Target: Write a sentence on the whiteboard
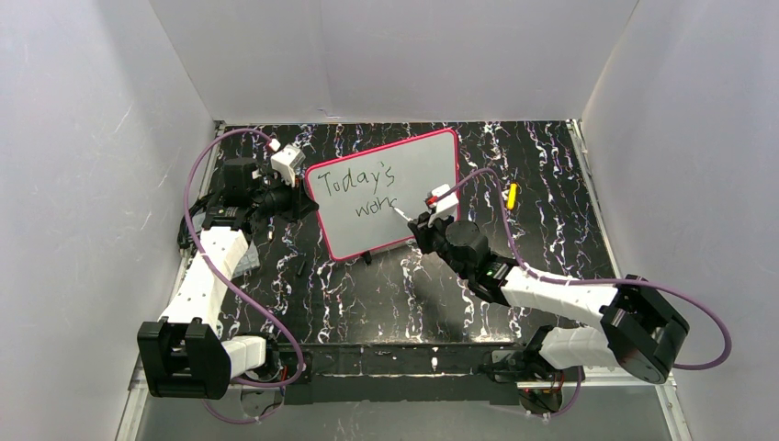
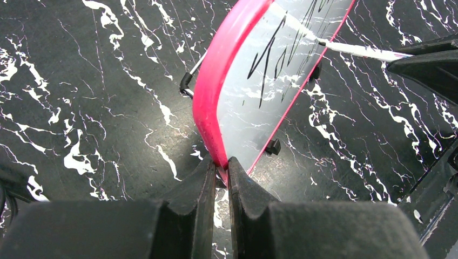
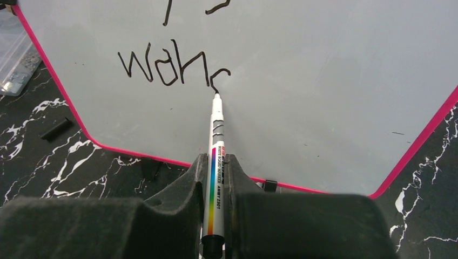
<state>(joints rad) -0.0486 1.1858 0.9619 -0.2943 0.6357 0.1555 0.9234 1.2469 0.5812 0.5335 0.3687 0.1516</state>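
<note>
The whiteboard [image 1: 418, 165] with its pink-red frame stands tilted on the black marbled table. The sentence [image 1: 351, 179] reads "Today's" on the upper line and "won" plus a started stroke [image 3: 162, 67] on the lower line. My left gripper [image 2: 222, 168] is shut on the whiteboard's left frame edge [image 2: 216, 102]. My right gripper [image 3: 216, 162] is shut on a white marker [image 3: 216, 156] with a rainbow stripe. The marker's tip touches the board at the end of the last stroke. The marker also shows in the top view [image 1: 402, 213] and in the left wrist view [image 2: 362, 51].
A yellow-handled screwdriver lies on the table right of the board. A small black piece [image 1: 300, 266] lies near the board's lower left. A clear plastic box [image 3: 13, 65] lies by the left wall. White walls enclose the table.
</note>
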